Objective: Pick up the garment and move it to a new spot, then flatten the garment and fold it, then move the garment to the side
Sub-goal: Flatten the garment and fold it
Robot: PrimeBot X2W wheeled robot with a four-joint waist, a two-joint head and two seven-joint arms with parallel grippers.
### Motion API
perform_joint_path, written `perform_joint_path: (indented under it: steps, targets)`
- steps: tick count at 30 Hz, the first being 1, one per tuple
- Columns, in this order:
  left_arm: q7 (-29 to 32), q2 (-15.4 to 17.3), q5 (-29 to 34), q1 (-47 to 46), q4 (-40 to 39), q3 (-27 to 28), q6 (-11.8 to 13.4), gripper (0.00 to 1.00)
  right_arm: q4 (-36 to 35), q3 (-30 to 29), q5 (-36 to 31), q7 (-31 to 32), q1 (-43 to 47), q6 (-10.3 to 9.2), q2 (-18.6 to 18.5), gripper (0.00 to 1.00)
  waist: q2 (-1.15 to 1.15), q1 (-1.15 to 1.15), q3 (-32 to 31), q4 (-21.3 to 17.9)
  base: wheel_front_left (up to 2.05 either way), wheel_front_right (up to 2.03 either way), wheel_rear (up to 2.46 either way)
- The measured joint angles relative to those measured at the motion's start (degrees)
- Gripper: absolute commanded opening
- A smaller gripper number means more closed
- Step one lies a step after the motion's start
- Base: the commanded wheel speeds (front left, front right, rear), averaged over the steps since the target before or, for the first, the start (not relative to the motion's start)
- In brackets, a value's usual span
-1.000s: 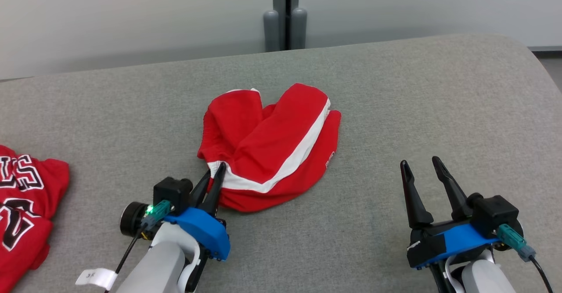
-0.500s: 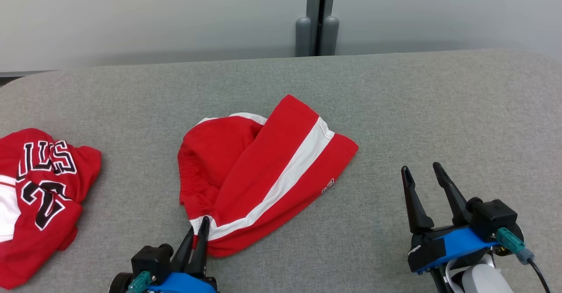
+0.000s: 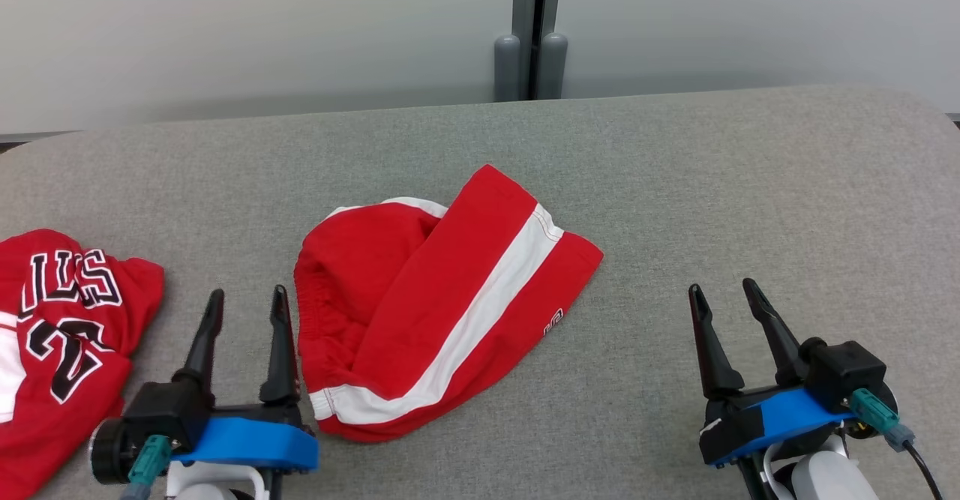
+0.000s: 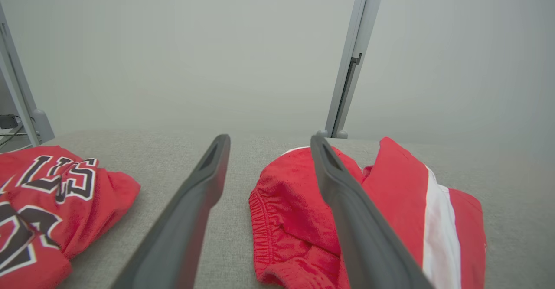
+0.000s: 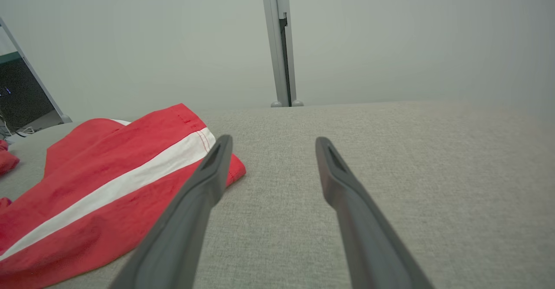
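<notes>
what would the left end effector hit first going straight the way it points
The left end effector probably meets the pale wall behind the grey surface first, passing above the red white-striped shorts. Depth unclear.

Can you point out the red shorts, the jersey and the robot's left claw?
red shorts (image 3: 405,290): head view, red panel beside the white stripe.
jersey (image 3: 67,350): head view, by its printed number.
left gripper (image 3: 247,292): head view, midway between its fingertips.

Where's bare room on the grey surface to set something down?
Free: grey surface right of the red shorts, around the right gripper; also the strip behind the shorts toward the wall. Crowded: left, left gripper between shorts and jersey.
</notes>
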Motion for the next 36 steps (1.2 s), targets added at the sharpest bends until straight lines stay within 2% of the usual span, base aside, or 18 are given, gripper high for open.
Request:
perform_joint_path:
  steps: [10, 19, 23, 27, 36]
  targets:
    - [0.0, 0.4, 4.1, -1.9, -1.0, 6.8, 0.7, 1.00, 0.4, -0.7, -0.2, 0.0, 0.1, 0.00, 0.0, 1.00, 0.00, 0.00, -0.8, -1.6, 0.00, 0.00, 0.00]
    - [0.0, 0.3, 5.6, -2.0, 1.3, 7.8, -0.3, 1.00, 1.2, -2.1, -1.6, 0.0, 0.0, 0.00, 0.0, 1.00, 0.00, 0.00, -0.6, -1.6, 0.00, 0.00, 0.00]
    - [0.0, -0.6, 6.2, -2.6, 1.7, 7.6, -0.9, 1.00, 2.1, -1.1, -3.8, 0.3, -3.8, 0.00, 0.0, 1.00, 0.00, 0.00, -0.1, -0.4, 0.00, 0.00, 0.00]
    - [0.0, -1.4, 6.6, -3.4, 2.1, 7.5, -1.5, 1.00, 3.8, 2.3, -5.3, 2.2, -8.9, 0.00, 0.0, 1.00, 0.00, 0.00, 0.5, 1.4, 0.00, 0.00, 0.00]
    - [0.0, -3.3, 7.5, -4.6, 2.5, 7.1, -2.8, 1.00, 12.7, 7.7, -6.4, 5.9, -22.1, 0.00, -1.2, 1.00, 0.00, 0.01, 3.3, 6.0, 0.00, 0.00, 0.00]
